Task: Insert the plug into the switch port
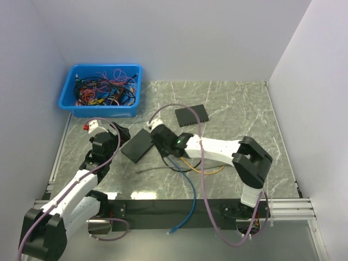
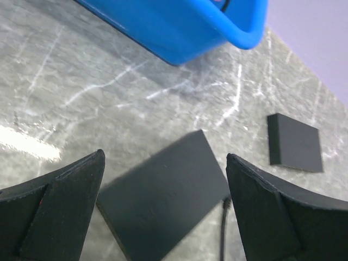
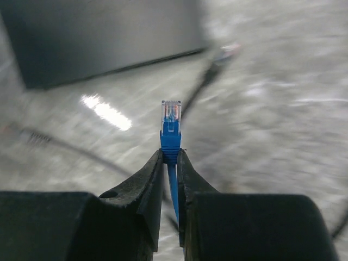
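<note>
The black switch [image 1: 136,145] lies flat on the marble table, left of centre. It also shows in the left wrist view [image 2: 163,198] and as a dark blurred block in the right wrist view [image 3: 103,38]. My right gripper [image 1: 158,136] [image 3: 170,155] is shut on the blue plug [image 3: 171,124], whose clear tip points out toward the switch, a short gap away. Its blue cable [image 1: 192,196] trails back over the table's front edge. My left gripper [image 1: 120,132] [image 2: 164,157] is open and empty, above the switch's left end.
A second black box [image 1: 192,115] [image 2: 295,142] lies further back. A blue bin [image 1: 102,89] [image 2: 179,27] full of cables stands at the back left. Orange [image 1: 209,170] and black [image 1: 155,170] cables lie under the right arm. White walls enclose the table.
</note>
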